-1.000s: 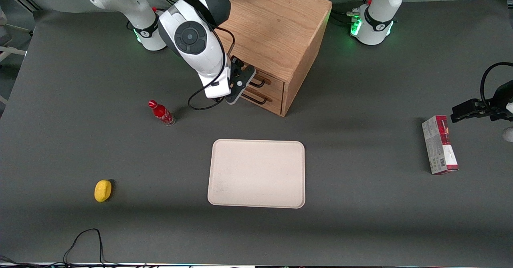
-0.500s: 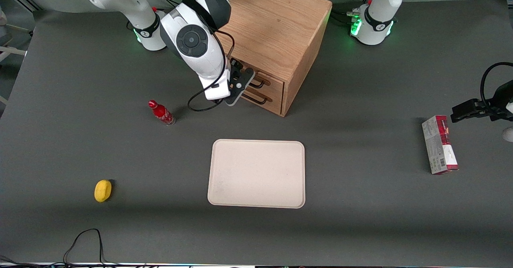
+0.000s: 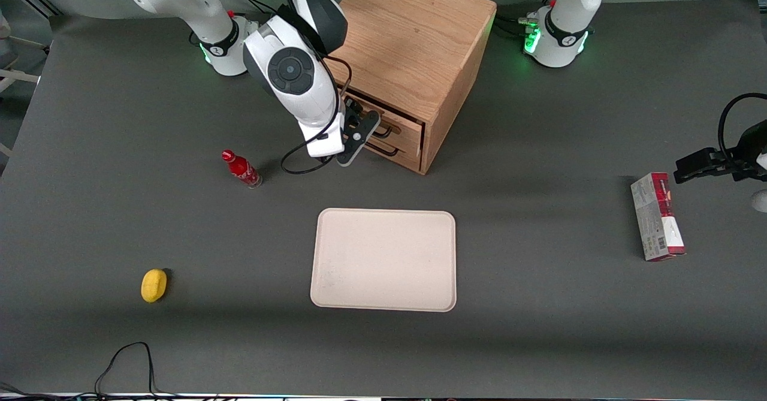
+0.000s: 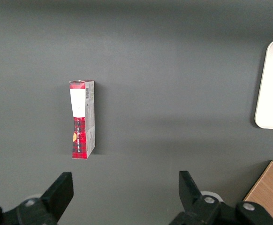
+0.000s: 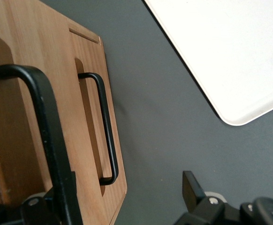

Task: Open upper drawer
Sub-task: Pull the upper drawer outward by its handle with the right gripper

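Your right arm's gripper [image 3: 365, 119] is in the upper middle of the front view, directly in front of the cabinet [image 3: 413, 35]. It is level with the upper drawer [image 3: 402, 126].

Jaws: released and spread wide. In the right wrist view the gripper [image 5: 127, 185] has its two fingers well apart. The upper drawer's black wire handle [image 5: 42, 108] runs down against one finger [image 5: 64, 192], and the second finger [image 5: 190, 185] stands clear over the table [image 3: 539, 119].

The upper drawer's front [image 5: 14, 117] sits slightly proud of the lower drawer [image 3: 402, 154], so you will find it only a little way out. The lower drawer's handle [image 5: 106, 122] is untouched.

Other items on the table:
- A cream tray [image 3: 383, 260] lies flat in the centre of the frame, nearer the front camera than the cabinet.
- A small red bottle [image 3: 241, 169] stands toward the working arm's end, near the gripper but apart from it.
- A yellow, lemon-like object [image 3: 154, 285] lies lower in the frame at that same end.
- A red and white box [image 3: 657, 216] lies toward the parked arm's end.
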Motion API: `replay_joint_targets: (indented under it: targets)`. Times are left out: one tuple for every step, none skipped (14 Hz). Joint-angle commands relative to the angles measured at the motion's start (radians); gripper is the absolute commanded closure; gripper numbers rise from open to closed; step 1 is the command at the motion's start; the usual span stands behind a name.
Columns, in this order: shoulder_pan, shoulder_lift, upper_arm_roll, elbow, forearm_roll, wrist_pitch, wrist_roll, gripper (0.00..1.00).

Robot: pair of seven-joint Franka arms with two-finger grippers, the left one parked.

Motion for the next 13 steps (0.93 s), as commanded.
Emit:
replay_joint_targets:
  targets:
    - [-0.044, 0.017, -0.001, 0.04, -0.012, -0.004, -0.081, 0.0]
    - [-0.064, 0.02, -0.001, 0.052, -0.012, -0.006, -0.092, 0.0]
    - [-0.077, 0.02, -0.001, 0.064, -0.012, -0.008, -0.107, 0.0]
    - [-0.086, 0.032, -0.001, 0.075, -0.012, -0.008, -0.127, 0.0]
    - [-0.095, 0.049, -0.001, 0.095, -0.012, -0.008, -0.144, 0.0]
    - [-0.104, 0.06, -0.001, 0.104, -0.012, -0.008, -0.159, 0.0]
    - [-0.112, 0.07, -0.001, 0.116, -0.012, -0.008, -0.173, 0.0]
    - [-0.124, 0.084, -0.001, 0.133, -0.012, -0.008, -0.186, 0.0]
    - [-0.132, 0.096, -0.001, 0.147, -0.012, -0.008, -0.19, 0.0]
    - [-0.133, 0.112, -0.001, 0.167, -0.012, -0.008, -0.19, 0.0]
    - [-0.134, 0.127, -0.001, 0.184, -0.012, -0.009, -0.189, 0.0]
    - [-0.134, 0.141, -0.001, 0.204, -0.012, -0.011, -0.187, 0.0]
    - [-0.135, 0.164, -0.001, 0.231, -0.011, -0.029, -0.186, 0.0]
